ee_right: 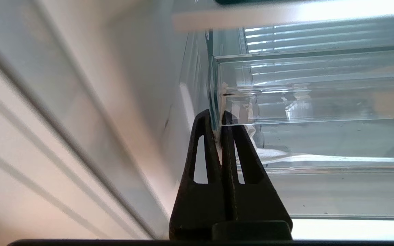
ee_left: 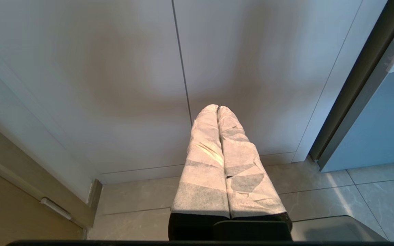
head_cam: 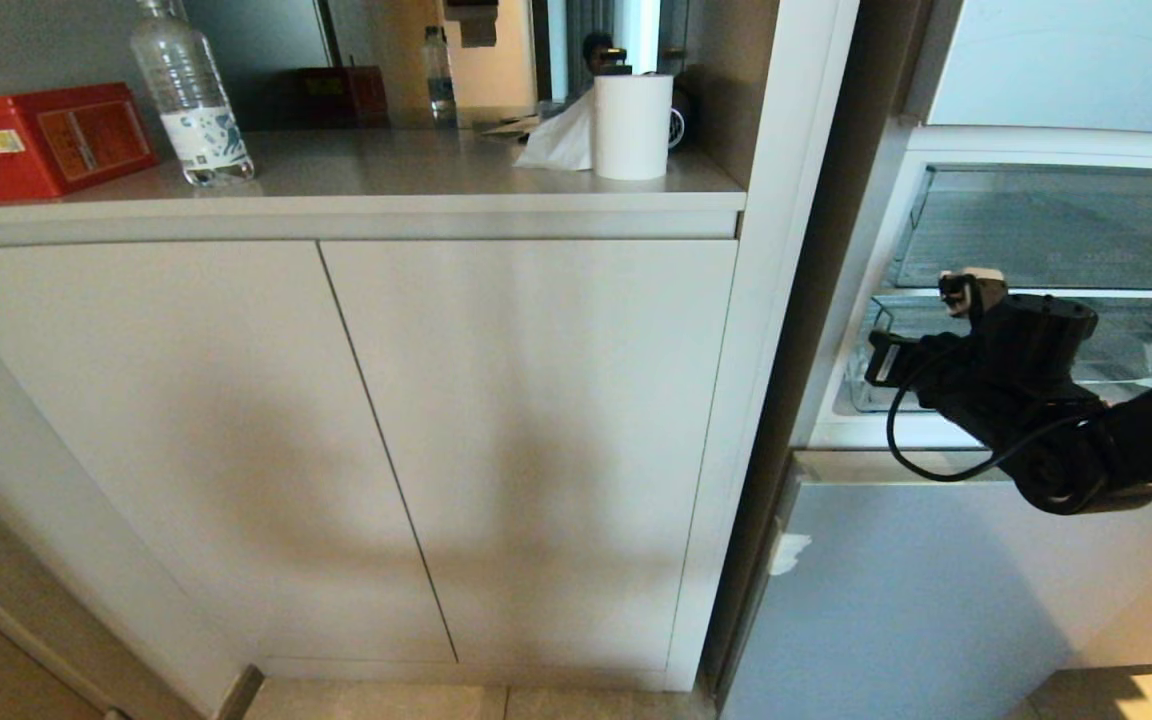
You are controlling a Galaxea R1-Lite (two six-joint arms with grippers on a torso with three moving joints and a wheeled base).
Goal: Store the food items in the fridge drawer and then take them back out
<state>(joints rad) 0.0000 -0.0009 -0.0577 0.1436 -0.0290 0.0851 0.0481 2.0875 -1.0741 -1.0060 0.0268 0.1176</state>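
Observation:
The pale blue fridge [head_cam: 916, 600] stands at the right with its middle compartment open. Inside it sits the clear fridge drawer [head_cam: 1151, 345]. My right gripper [head_cam: 882, 360] reaches to the drawer's left front corner. In the right wrist view the black fingers [ee_right: 207, 143] of the right gripper [ee_right: 218, 118] are pinched shut on a thin clear wall of the fridge drawer [ee_right: 303, 102] at that corner. No food items show in any view. My left gripper [ee_left: 217, 108], with white-wrapped fingers pressed together and holding nothing, hangs low before the white cabinet [ee_left: 115, 85].
A second clear bin [head_cam: 1056, 230] sits above the drawer. The white cabinet [head_cam: 436, 420] fills the left; on its top stand a red box [head_cam: 46, 140], a water bottle [head_cam: 191, 95] and a paper roll [head_cam: 633, 125]. Grey floor tiles [ee_left: 354, 191] lie below.

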